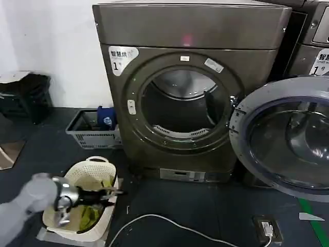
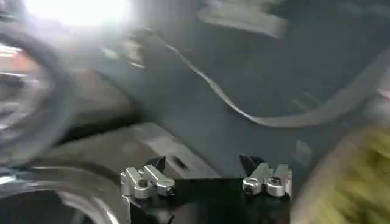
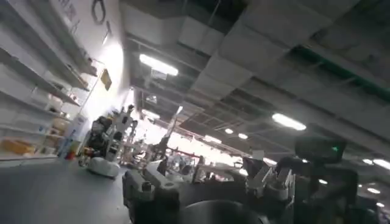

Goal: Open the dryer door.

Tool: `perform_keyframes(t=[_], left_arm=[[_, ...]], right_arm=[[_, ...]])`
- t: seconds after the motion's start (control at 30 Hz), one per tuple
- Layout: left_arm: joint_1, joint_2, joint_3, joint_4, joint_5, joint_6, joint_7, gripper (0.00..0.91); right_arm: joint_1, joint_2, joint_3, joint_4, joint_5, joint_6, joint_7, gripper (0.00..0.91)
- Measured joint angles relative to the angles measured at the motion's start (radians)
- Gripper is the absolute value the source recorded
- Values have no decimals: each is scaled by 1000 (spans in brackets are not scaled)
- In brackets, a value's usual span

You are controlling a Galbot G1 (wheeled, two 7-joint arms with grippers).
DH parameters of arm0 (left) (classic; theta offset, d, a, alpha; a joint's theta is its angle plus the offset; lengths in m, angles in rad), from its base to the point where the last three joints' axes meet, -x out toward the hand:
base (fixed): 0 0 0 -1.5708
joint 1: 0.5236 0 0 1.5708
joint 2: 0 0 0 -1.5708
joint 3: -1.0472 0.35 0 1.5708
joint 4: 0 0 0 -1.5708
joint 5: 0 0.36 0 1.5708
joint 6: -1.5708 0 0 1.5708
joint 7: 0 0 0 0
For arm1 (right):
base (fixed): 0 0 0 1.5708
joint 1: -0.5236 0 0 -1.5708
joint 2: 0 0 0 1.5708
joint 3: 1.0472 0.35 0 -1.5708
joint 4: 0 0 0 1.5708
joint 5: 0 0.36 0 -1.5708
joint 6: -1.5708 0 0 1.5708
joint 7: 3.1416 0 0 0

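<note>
The bronze-grey dryer (image 1: 190,36), with a white sticker marked "1", stands in the middle of the head view. Its round drum opening (image 1: 180,103) is uncovered. The dryer door (image 1: 288,136) is swung wide out to the right, its grey inner rim and dark glass facing me. My left gripper (image 1: 110,194) is low at the left over a cream basket, far from the door. Seen from the left wrist, the left gripper (image 2: 204,164) is open and holds nothing, above the dark floor. My right gripper (image 3: 207,165) points up at the ceiling, open and holding nothing.
A cream laundry basket (image 1: 90,175) with green cloth sits on the floor at front left. A grey crate (image 1: 87,135) stands beside the dryer. A white cable (image 1: 169,221) runs across the floor to a small box (image 1: 268,228). A second machine (image 1: 313,41) stands at right.
</note>
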Motion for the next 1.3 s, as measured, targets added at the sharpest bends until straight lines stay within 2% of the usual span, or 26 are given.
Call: perform_keyframes(t=[0.2, 0.33, 1.1, 1.3], left_arm=[[28, 30, -43, 44, 280, 0, -45, 907], [51, 49, -65, 49, 400, 0, -60, 907], [49, 61, -79, 67, 559, 2, -75, 907], [52, 60, -79, 63, 565, 2, -75, 907]], right_arm=[[4, 4, -7, -11, 18, 13, -10, 907], [7, 11, -11, -5, 11, 12, -27, 907], [13, 28, -34, 2, 12, 37, -30, 907], [13, 35, -36, 2, -9, 43, -44, 907]])
